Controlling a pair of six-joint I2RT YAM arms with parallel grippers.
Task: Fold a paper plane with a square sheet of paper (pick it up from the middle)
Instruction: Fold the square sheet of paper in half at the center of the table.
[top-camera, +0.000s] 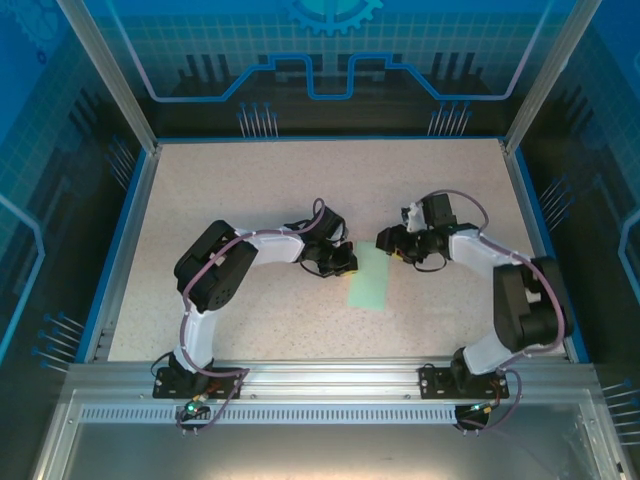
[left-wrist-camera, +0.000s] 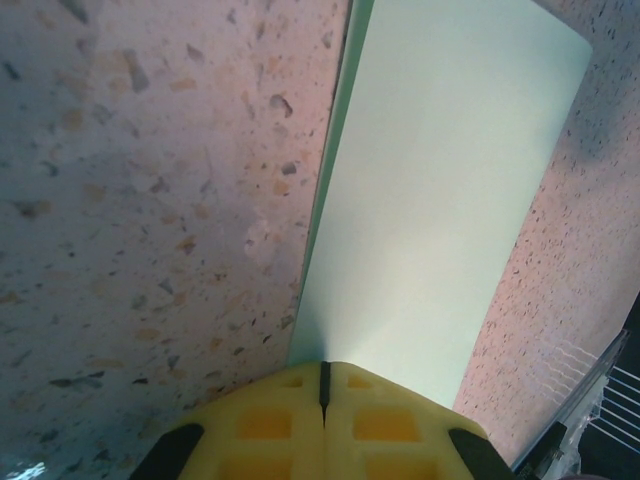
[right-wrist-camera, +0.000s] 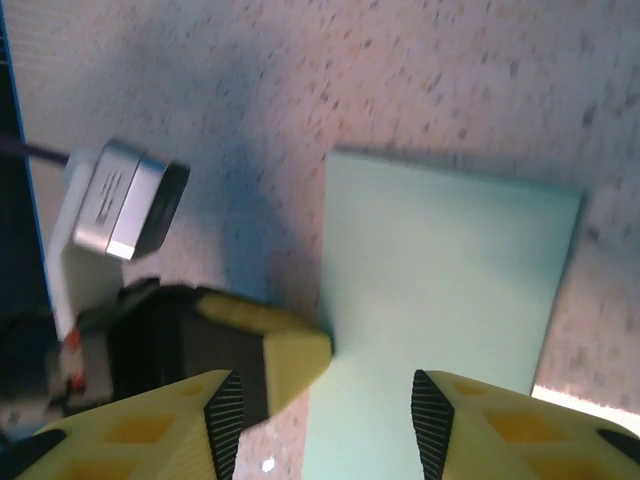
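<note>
Left wrist view: the left pincer (left-wrist-camera: 322, 375) is seen clamped, apparently on the sheet of paper (left-wrist-camera: 440, 200), while in the right wrist view the right pincer (right-wrist-camera: 325, 398) is held apart over it.

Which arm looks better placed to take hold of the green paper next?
Probably the right. The right gripper hangs open over one end of the paper, ready to close. The left gripper is shut, its tips at the paper's edge, so it would have to open first.
</note>
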